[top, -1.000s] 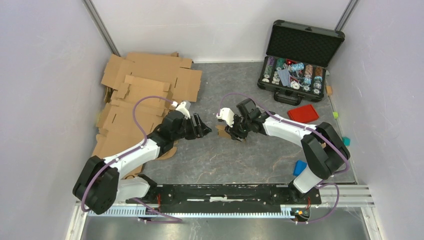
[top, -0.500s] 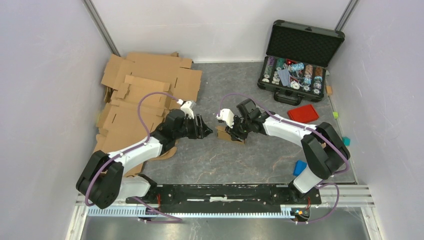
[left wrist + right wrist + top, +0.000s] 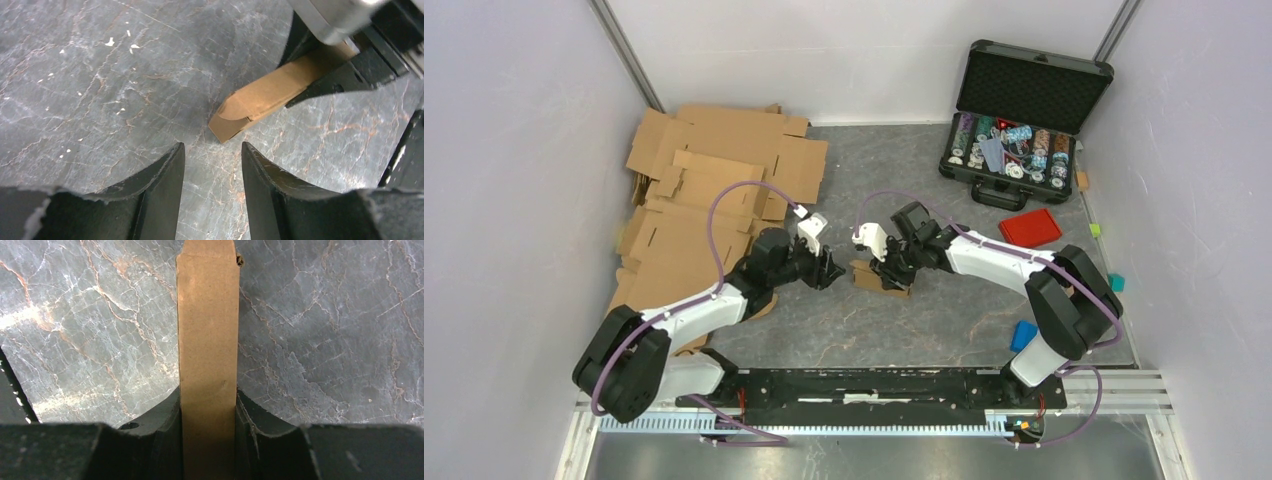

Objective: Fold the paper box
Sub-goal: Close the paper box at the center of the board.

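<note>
Grey marbled table (image 3: 944, 320) carries a heap of brown cardboard sheets (image 3: 694, 190) at far left and an open black case (image 3: 1024, 120) at far right. At its centre the right gripper (image 3: 207, 405) is clamped on the small paper box (image 3: 207, 330). The left gripper (image 3: 212, 150) faces the box's free end, just short of it, jaws partly apart and empty.

Grey marbled tabletop (image 3: 904, 320) between plain pale walls (image 3: 514, 200)
</note>
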You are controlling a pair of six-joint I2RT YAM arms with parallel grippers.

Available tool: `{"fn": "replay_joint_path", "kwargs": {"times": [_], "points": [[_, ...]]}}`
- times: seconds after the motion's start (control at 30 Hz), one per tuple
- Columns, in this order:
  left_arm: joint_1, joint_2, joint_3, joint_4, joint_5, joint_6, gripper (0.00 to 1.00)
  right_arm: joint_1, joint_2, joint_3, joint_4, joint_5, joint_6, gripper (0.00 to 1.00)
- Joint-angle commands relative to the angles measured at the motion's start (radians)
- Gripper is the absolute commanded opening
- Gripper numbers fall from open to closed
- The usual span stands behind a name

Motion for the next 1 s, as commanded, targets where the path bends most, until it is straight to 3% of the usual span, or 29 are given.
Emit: {"fn": "replay_joint_path", "kwargs": {"times": [0.0, 0.5, 0.67, 0.97], "points": [[-0.029, -0.028, -0.052, 0.158, 0.056, 0.145, 0.52, 0.013, 0.000, 0.016, -0.019, -0.019, 0.016, 0.30], [-0.065, 0.062, -0.029, 0.206, 0.045, 0.157, 0.47, 0.026, 0.011, 0.022, -0.022, -0.034, 0.011, 0.28], [-0.067, 0.079, -0.026, 0.232, 0.064, 0.144, 0.37, 0.032, 0.013, 0.022, -0.022, -0.040, 0.009, 0.28], [-0.068, 0.043, -0.071, 0.334, 0.097, 0.124, 0.37, 0.043, 0.028, 0.029, -0.032, -0.047, 0.000, 0.21]]}}
